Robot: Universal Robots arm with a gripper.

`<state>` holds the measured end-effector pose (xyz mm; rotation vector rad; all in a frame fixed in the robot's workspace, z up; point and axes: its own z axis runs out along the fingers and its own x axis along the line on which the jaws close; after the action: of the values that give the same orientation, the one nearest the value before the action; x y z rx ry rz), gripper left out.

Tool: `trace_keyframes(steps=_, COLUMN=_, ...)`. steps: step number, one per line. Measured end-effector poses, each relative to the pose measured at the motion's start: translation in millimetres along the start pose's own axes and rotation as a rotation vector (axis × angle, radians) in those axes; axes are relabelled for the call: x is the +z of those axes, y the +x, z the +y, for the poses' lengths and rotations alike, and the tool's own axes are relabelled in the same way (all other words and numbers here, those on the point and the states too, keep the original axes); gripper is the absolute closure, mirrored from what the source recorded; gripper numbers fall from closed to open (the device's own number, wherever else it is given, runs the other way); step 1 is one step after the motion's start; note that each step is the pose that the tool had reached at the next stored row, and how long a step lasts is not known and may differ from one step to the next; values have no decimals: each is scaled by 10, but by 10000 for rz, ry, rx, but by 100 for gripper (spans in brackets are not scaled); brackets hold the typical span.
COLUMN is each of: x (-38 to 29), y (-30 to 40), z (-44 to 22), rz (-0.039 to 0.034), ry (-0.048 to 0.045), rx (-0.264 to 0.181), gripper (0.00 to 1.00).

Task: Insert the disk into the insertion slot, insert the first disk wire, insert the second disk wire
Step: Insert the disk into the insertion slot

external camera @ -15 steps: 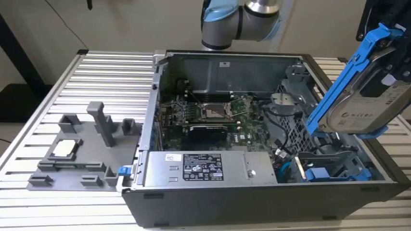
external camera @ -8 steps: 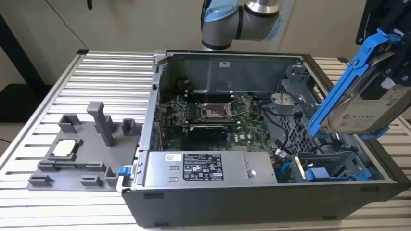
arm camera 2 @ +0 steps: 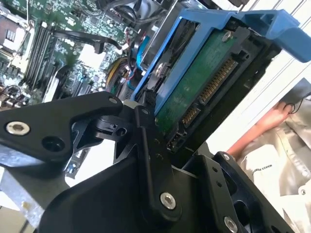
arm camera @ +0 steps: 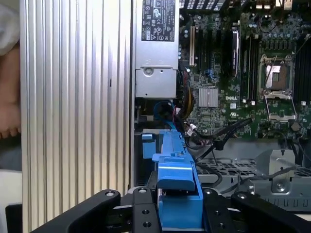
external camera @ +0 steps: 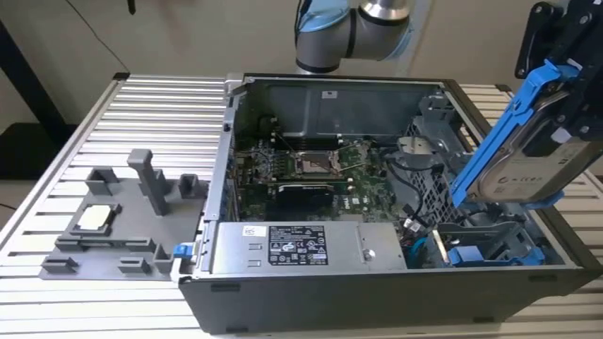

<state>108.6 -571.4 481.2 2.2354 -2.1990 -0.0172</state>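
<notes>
Disk [external camera: 533, 168], a flat rectangular silver-grey hard drive with a pale label clipped in a bright blue plastic carrier frame [external camera: 498, 134], hangs in the air above the open black-and-grey metal computer case [external camera: 396, 286], over the case's end at the exterior view's right. It is steeply tilted, its labelled face turned outward from the case, and it is clear of the case's walls. The black robot gripper [external camera: 563, 134] has the disk clamped, its jaws closed in as far as the frame allows; in the first wrist view the black fingers [arm camera: 141, 209] sit tight against both sides of the blue frame. In the second wrist view the disk's green circuit-board underside [arm camera 2: 204, 82] and its row of connector pins face the camera.

Inside the case, below the disk, stands a grey metal drive bay [external camera: 490, 236] with a second blue-framed drive [external camera: 468, 254] low in it. A green motherboard [external camera: 311, 164] lies in the case's middle, and a silver power supply box [external camera: 292, 247] sits along its near wall. Outside the case, on the ribbed aluminium table [external camera: 141, 106], rests a grey plastic fixture tray [external camera: 113, 222]. A person's arm [arm camera 2: 272, 127] is near the table.
</notes>
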Motion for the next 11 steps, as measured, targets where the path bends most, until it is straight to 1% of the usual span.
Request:
trace_keyframes(steps=7, x=85, y=4, z=-11, rz=0, ry=0, rx=-64, gripper=67)
trace_keyframes(steps=11, x=139, y=8, z=-34, rz=0, ry=1, rx=-65, gripper=67)
